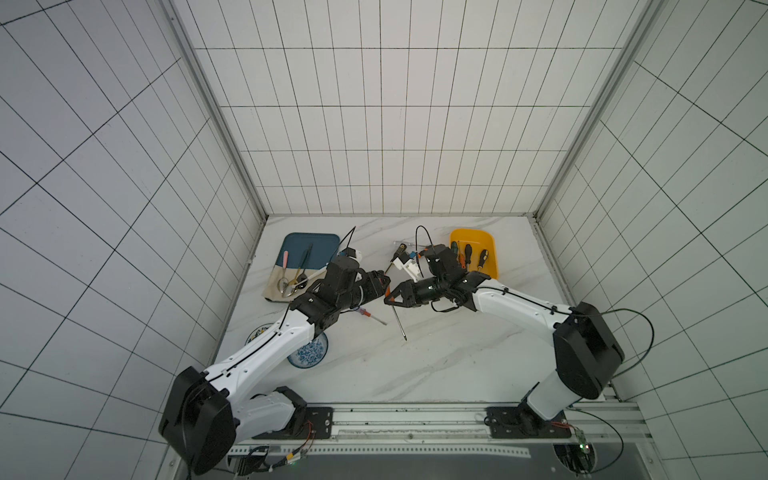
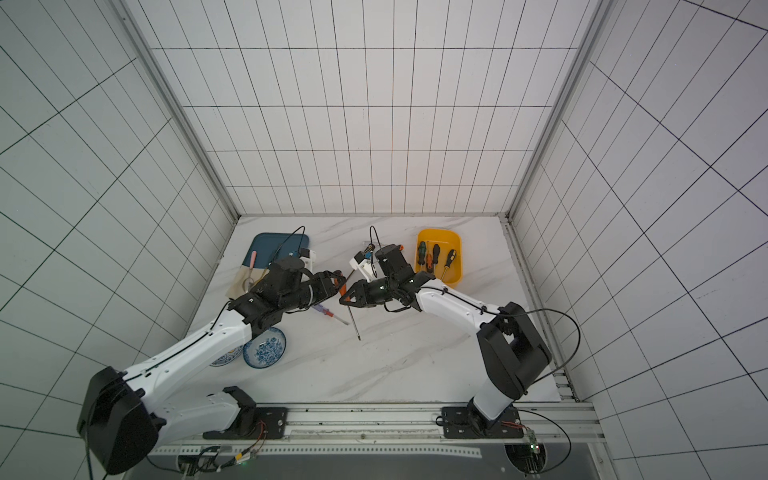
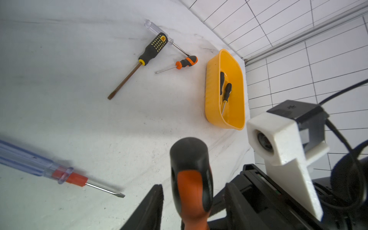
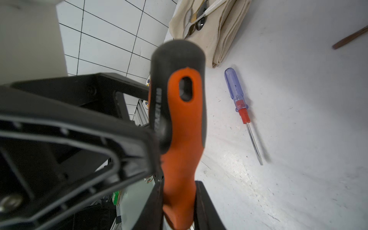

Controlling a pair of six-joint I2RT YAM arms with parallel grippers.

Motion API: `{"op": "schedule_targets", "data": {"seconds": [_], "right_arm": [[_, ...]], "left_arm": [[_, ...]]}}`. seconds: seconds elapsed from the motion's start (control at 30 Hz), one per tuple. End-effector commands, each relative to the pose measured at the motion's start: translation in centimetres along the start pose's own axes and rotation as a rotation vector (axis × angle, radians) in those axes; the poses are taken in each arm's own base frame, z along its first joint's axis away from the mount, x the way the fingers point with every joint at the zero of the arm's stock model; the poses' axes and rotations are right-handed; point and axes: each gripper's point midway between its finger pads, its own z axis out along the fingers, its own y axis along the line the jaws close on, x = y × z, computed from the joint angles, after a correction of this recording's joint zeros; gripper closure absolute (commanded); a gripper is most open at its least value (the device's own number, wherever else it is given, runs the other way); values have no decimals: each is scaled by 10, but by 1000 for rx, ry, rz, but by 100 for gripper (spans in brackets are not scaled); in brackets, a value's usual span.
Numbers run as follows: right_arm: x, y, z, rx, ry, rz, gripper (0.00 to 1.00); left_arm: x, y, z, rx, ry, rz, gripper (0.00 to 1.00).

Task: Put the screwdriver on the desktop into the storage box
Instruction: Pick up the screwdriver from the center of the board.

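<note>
Mounting rail [image 1: 415,424] and both arm bases line the 6 o'clock edge of the desktop [image 1: 457,374]. Read as a dial with 12 o'clock at the back wall, the desktop is bare marble from 3 to 6 o'clock. At 8 o'clock a blue-patterned plate [image 1: 309,353] sits near the left edge, partly under the left arm. At dial centre both tools meet above the surface. The right gripper [image 1: 392,300] is clamped on the orange handle of the screwdriver [image 1: 400,324], with both pads touching it in the right wrist view. The shaft slants toward 6 o'clock, and tip contact with the marble cannot be told. The left gripper [image 3: 194,187] flanks the same handle with its jaws parted wider than it, a gap on each side. Just beside, toward 8 o'clock, a clear blue screwdriver [image 1: 370,315] lies flat. At 10 o'clock a cloth [image 1: 276,286] carrying spoons [image 1: 291,282] overlaps a dark blue tray [image 1: 311,243]. Near 12 o'clock lie a yellow-dotted screwdriver [image 3: 153,47], a short orange-and-black screwdriver [image 3: 187,61] and a clear-handled screwdriver [image 3: 157,31]. At 1 o'clock the storage box [image 1: 490,241] holds four stored screwdrivers [image 2: 435,254] and stands clear of the back and right edges.
</note>
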Motion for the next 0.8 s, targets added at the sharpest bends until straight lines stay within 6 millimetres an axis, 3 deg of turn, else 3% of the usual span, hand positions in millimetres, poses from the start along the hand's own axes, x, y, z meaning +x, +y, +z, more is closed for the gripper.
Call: {"op": "schedule_targets", "data": {"seconds": [0.0,0.3,0.77], "right_arm": [[-18,-11,-11,66,-40,1,87],[-49,-64,-67,281,-133,69,87],[-107,-182,-202,816,-302,217,87]], "left_arm": [[-6,8,-9,-16,-28,-3,39],[4,22,-23,-10,10,-20,31],[38,24,-16,29,122,-21,30]]}}
